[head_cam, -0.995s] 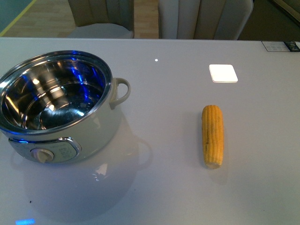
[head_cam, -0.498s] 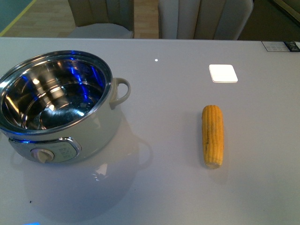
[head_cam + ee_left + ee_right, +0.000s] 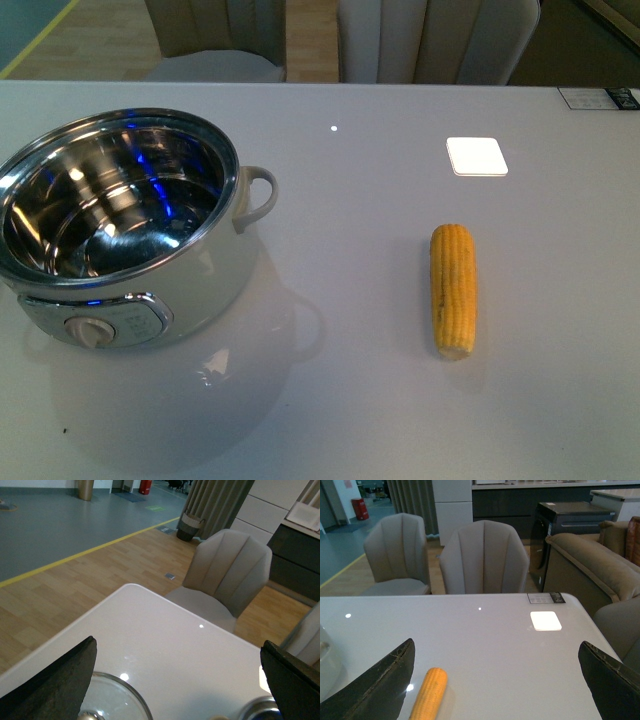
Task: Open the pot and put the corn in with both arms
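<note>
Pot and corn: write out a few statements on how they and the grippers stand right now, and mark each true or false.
1. The pot has no lid on it. True.
2. The corn lies inside the pot. False: it lies on the table, apart from the pot and to its right.
3. The right gripper is open and holds nothing. True.
4. The left gripper is shut on the corn. False: its fingers are spread wide, with nothing between them.
5. The dial knob faces the front camera. True.
</note>
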Controlling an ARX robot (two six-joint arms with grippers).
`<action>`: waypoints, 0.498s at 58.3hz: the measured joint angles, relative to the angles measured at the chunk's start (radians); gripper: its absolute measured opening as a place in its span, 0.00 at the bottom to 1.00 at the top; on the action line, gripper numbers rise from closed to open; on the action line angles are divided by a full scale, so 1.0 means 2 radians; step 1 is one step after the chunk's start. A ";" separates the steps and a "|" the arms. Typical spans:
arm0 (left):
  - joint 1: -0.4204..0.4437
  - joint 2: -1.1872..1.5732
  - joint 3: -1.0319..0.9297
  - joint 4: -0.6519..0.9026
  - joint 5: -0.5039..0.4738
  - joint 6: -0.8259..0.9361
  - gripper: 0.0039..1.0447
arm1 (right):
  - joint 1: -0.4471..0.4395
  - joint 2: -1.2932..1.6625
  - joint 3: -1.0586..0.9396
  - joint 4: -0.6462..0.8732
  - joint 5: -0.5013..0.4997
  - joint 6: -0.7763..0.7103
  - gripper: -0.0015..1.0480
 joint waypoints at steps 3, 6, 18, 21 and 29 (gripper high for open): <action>-0.006 -0.035 -0.026 -0.008 0.000 -0.014 0.94 | 0.000 0.000 0.000 0.000 0.000 0.000 0.92; -0.014 -0.076 -0.056 -0.021 0.001 -0.025 0.94 | 0.000 0.000 0.000 0.000 0.000 0.000 0.92; -0.033 -0.204 -0.130 -0.107 0.021 -0.031 0.94 | 0.000 0.000 0.000 0.000 0.000 0.000 0.92; -0.033 -0.228 -0.138 -0.124 0.023 -0.031 0.94 | 0.000 0.000 0.000 0.000 0.000 0.000 0.92; -0.033 -0.247 -0.144 -0.136 0.025 -0.031 0.94 | 0.000 0.000 0.000 0.000 0.000 0.000 0.92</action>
